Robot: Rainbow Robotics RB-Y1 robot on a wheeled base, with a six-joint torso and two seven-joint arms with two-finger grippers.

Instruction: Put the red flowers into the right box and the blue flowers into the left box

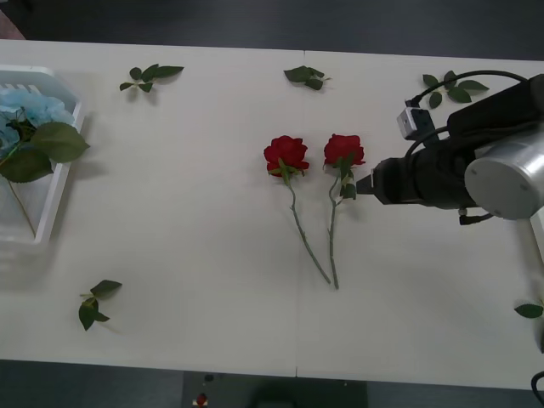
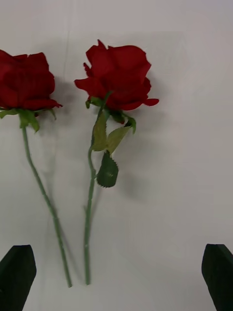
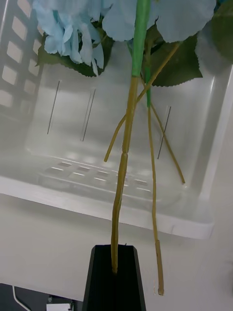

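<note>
My right gripper (image 2: 116, 277) spread wide beside the red flowers (image 1: 343, 151) | left gripper (image 3: 115, 277) pinching blue flowers (image 3: 73, 29) stem over left box (image 3: 160, 214) | centre stem first.

A broad matte white table (image 1: 195, 229) is spanning nearly the whole front view, its top made of two panels meeting at a thin straight seam (image 1: 297, 340) running front to back. Even, diffuse light is falling on it, leaving only soft shadows. Dark grey floor (image 1: 280, 21) is showing as a band beyond the far edge, and a second strip of grey floor (image 1: 127, 387) is showing below the near edge. Loose green leaf sprigs are lying scattered on the white surface: one (image 1: 149, 76) near the far-left edge, another (image 1: 95, 303) toward the near-left.
</note>
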